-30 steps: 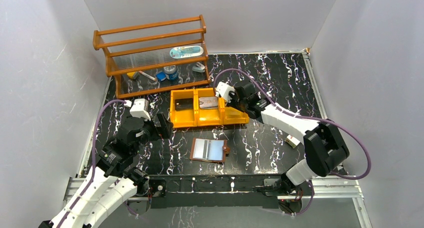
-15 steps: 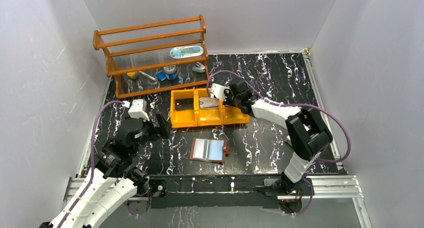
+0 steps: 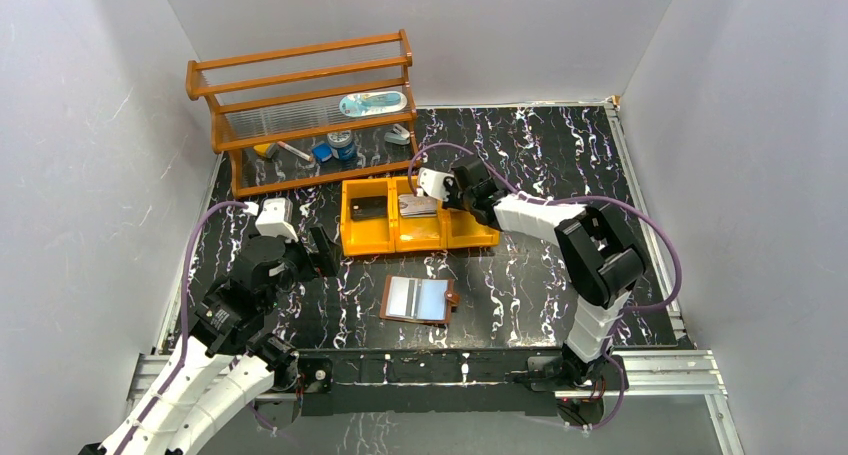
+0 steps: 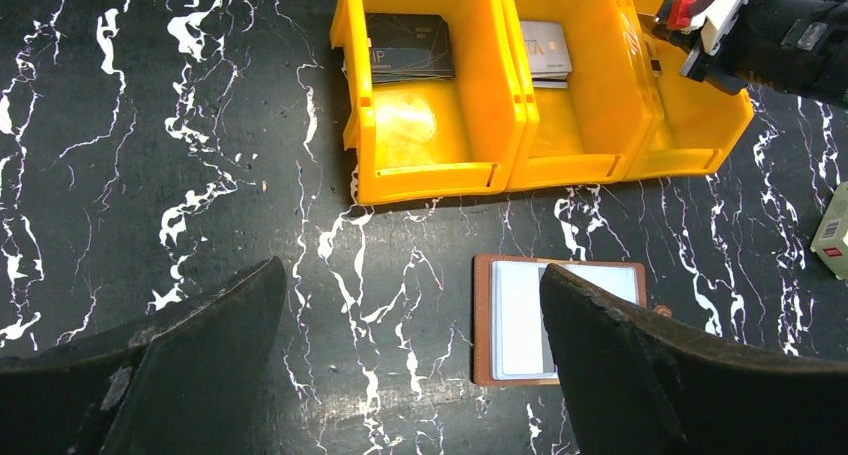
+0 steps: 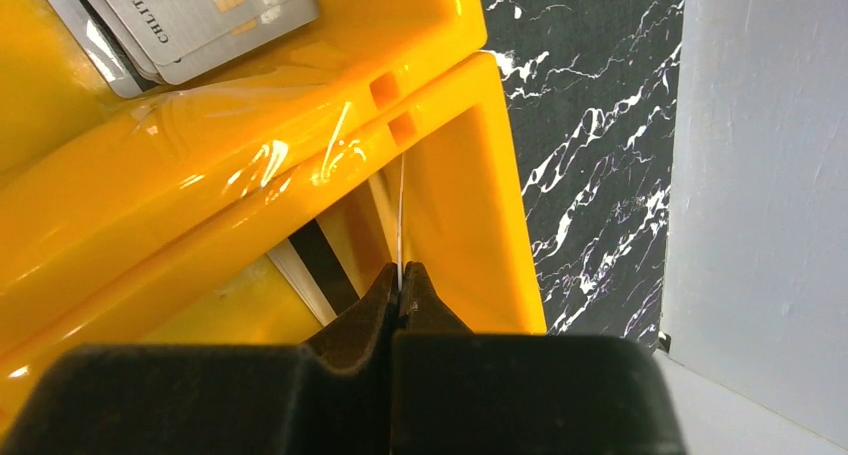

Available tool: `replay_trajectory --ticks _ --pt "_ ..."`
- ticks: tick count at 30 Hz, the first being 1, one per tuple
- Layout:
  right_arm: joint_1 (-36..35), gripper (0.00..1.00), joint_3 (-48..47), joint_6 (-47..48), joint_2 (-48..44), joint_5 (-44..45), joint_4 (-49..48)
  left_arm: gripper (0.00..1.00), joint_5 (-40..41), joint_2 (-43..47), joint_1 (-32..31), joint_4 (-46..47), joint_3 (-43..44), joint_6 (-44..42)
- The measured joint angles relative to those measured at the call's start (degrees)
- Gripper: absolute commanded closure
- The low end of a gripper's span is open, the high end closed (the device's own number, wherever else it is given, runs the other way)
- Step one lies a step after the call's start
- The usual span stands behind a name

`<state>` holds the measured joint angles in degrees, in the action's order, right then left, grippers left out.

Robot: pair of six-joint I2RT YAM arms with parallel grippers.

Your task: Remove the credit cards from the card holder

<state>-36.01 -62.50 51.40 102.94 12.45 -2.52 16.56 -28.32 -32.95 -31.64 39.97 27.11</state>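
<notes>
The brown card holder [image 3: 418,299] lies open on the black table, pale sleeves up, also in the left wrist view [image 4: 520,325]. My left gripper [image 3: 325,253] hovers open to its left, fingers wide apart [image 4: 410,275] and holding nothing. My right gripper [image 3: 452,203] is over the right compartment of the orange tray [image 3: 345,220], shut [image 5: 400,280] on a thin credit card seen edge-on [image 5: 400,205]. A striped card [image 5: 310,265] leans below it in that compartment. Grey cards [image 4: 545,50] lie in the middle compartment and a dark card [image 4: 408,47] in the left one.
A wooden rack [image 3: 300,105] holding small items stands at the back left, just behind the tray. A small white box [image 3: 585,282] lies on the table to the right of the card holder. Grey walls close in the table on three sides.
My right arm has folded in and carried its gripper a little left, further over the tray's right compartment. The left arm and the card holder have not moved.
</notes>
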Motion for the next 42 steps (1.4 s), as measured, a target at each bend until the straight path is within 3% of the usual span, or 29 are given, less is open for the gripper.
replay_trajectory --ticks 22,27,30,42 --pt "0.0 0.81 0.0 -0.1 2.2 -0.9 0.7 0.02 0.4 0.0 0.0 -0.2 -0.1 0.0" --pt "0.0 0.75 -0.1 -0.4 2.1 -1.3 1.2 0.02 0.4 0.0 0.0 -0.2 -0.1 0.0" --pt "0.0 0.65 -0.1 -1.0 2.0 -2.2 1.7 0.02 0.4 0.0 0.0 -0.2 -0.1 0.0" --pt "0.0 0.59 0.0 -5.9 -5.1 -5.3 1.4 0.02 0.4 -0.1 0.0 -0.2 -0.1 0.0"
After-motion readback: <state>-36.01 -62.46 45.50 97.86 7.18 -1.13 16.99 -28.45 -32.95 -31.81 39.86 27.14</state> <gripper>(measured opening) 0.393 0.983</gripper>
